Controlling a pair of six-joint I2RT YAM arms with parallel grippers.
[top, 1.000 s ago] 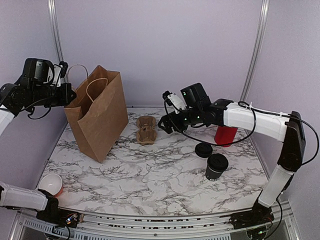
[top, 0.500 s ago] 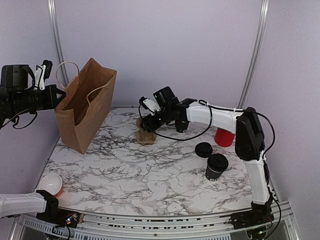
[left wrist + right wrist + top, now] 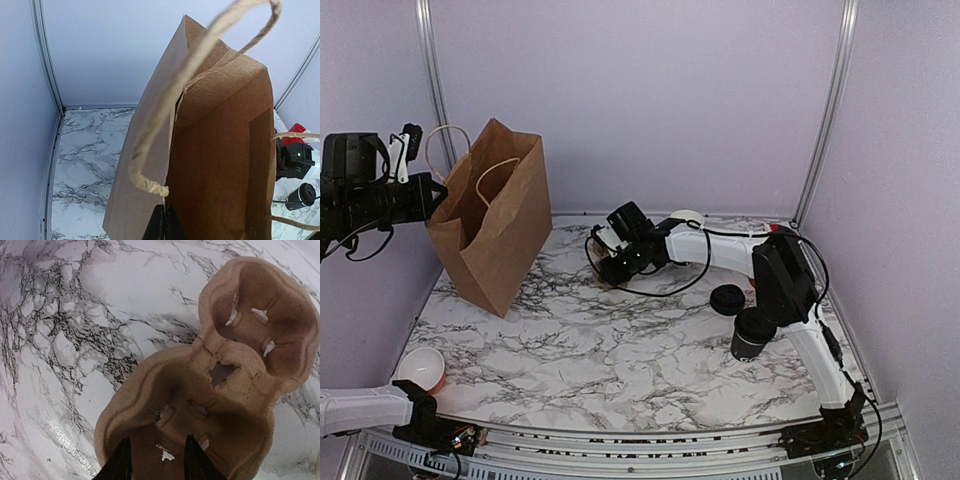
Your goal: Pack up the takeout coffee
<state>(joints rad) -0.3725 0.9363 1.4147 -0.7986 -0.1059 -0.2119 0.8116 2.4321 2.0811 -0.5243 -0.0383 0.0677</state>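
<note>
**Coffee** (image 3: 753,333): lidded paper cup, upright on the bench (image 3: 620,350), well right of the carrier (image 3: 210,385).
Judged light, thin-walled and crushable. Grip gently at mid-body, below the lid.

**Right claw** (image 3: 155,460): part-spread, over one of the carrier's cup wells.

**Left claw** (image 3: 163,220): pressed together on the bag (image 3: 220,150) edge.

bag (image 3: 495,235): brown | table (image 3: 620,365): white marble, black veins | carrier (image 3: 220,375): tan | takeout coffee (image 3: 752,338): black
</note>
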